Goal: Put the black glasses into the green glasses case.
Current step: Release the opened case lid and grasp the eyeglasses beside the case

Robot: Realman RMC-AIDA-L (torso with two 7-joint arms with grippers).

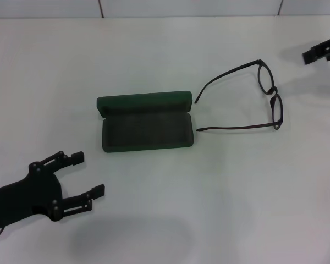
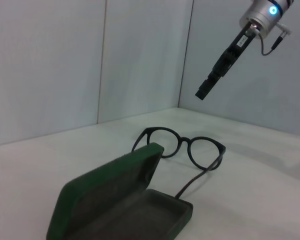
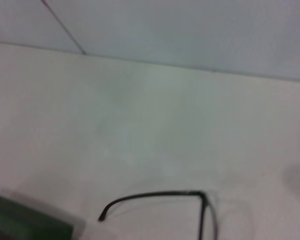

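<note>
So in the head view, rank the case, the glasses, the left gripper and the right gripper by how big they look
1. left gripper, nearer the camera, which inflates it
2. case and glasses: too alike to rank
3. right gripper, mostly out of view

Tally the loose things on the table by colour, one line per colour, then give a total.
Black: 1, the black glasses, unfolded, lying on the table beside the case.
Green: 1, the green glasses case, open, nothing inside.
Total: 2.
The left gripper is at the near left, the right gripper at the far right; both hold nothing.
</note>
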